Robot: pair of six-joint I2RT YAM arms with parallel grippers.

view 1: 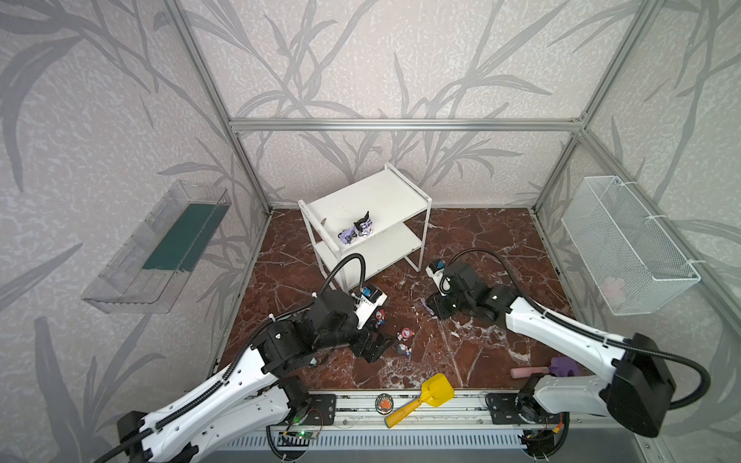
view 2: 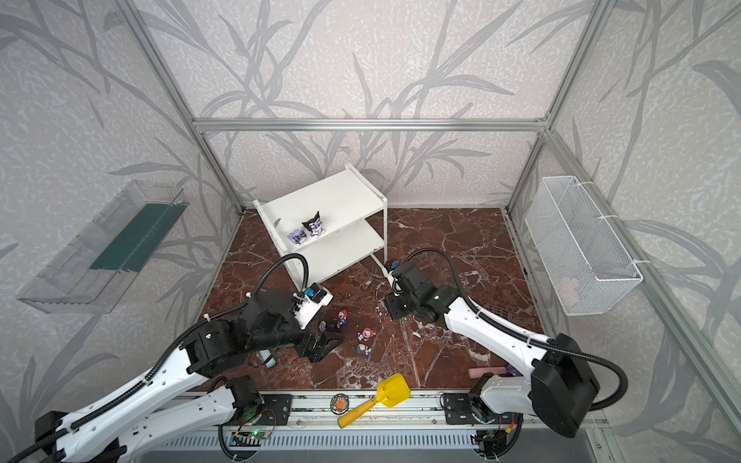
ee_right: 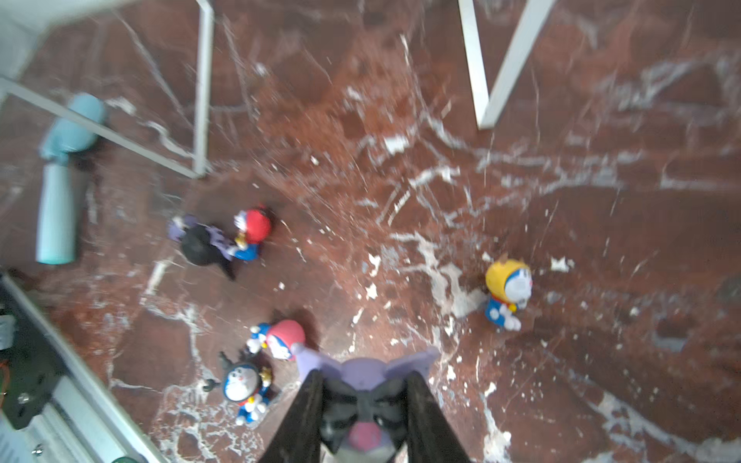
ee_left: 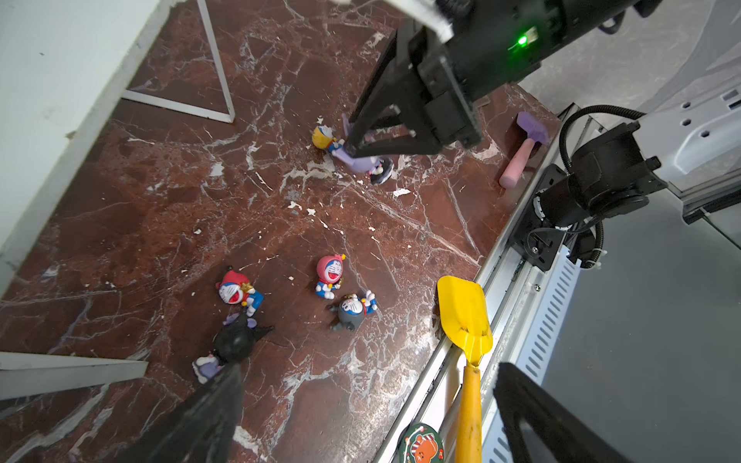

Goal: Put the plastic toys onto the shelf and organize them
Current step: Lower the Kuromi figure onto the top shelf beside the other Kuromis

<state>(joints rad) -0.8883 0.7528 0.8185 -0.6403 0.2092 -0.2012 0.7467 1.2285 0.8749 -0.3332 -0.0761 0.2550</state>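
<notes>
Black right gripper (ee_right: 365, 381) clamped on a purple pointed-ear figurine (ee_right: 361, 417), low over the marble counter (view 1: 481, 240); yellow-headed figurine (ee_left: 322, 138) just beside it. Left gripper (view 1: 377, 345) spread wide, holding nothing, high above the counter. Red-headed figurine (ee_left: 234, 290), pink-headed figurine (ee_left: 331, 272) and grey-headed figurine (ee_left: 353, 310) stand nearby on the counter. Two purple-black figurines (view 1: 355, 230) sit on the top board of the shelf (view 1: 385, 192).

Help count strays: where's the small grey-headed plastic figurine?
In both top views the grey-headed figurine sits on the marble floor right of the left tool, beside the pink-headed figurine.
</notes>
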